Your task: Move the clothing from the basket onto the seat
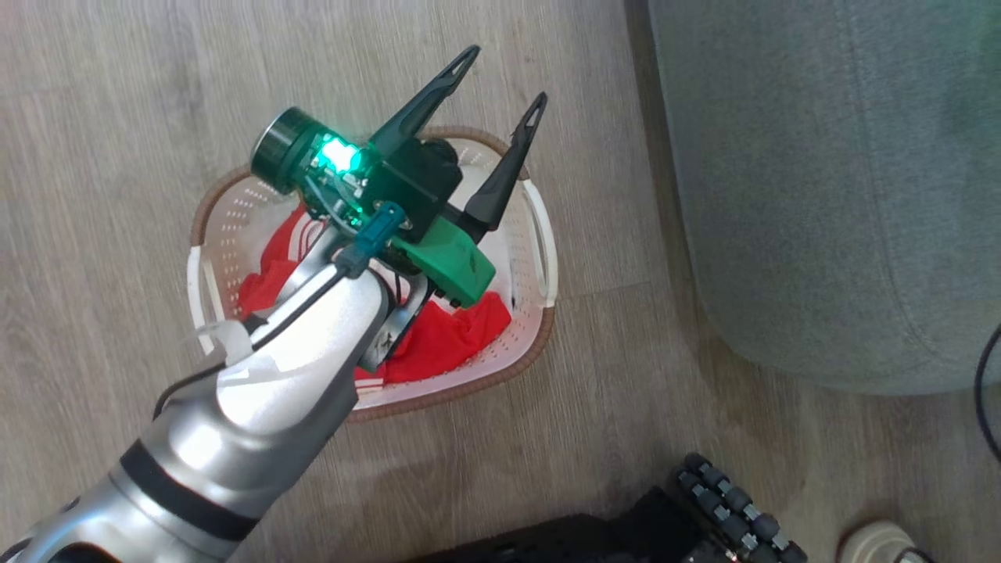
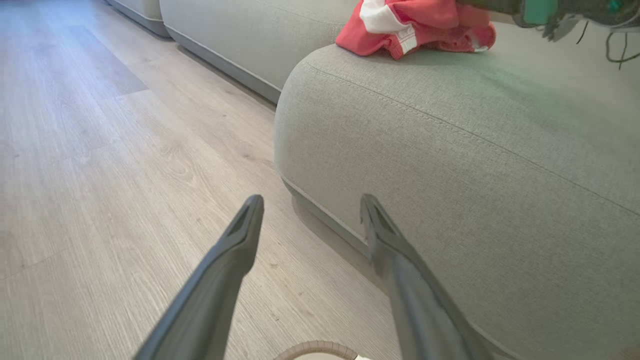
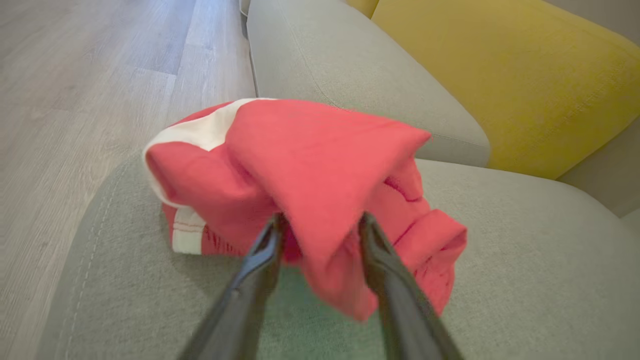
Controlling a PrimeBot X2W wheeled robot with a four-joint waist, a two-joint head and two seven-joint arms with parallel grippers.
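Red clothing (image 3: 320, 165) lies on the seat (image 3: 525, 260), mid-frame, with the right pincer (image 3: 321, 219) apart around a fold. More red cloth (image 1: 453, 336) waits in the basket (image 1: 539, 336) under the left pincer (image 1: 504, 74), wide apart. About half done, I think.

Head looks down; both wrists face seat (image 2: 450, 150).

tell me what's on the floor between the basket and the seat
Nothing: in the head view, the wood floor between the basket and the seat is bare.
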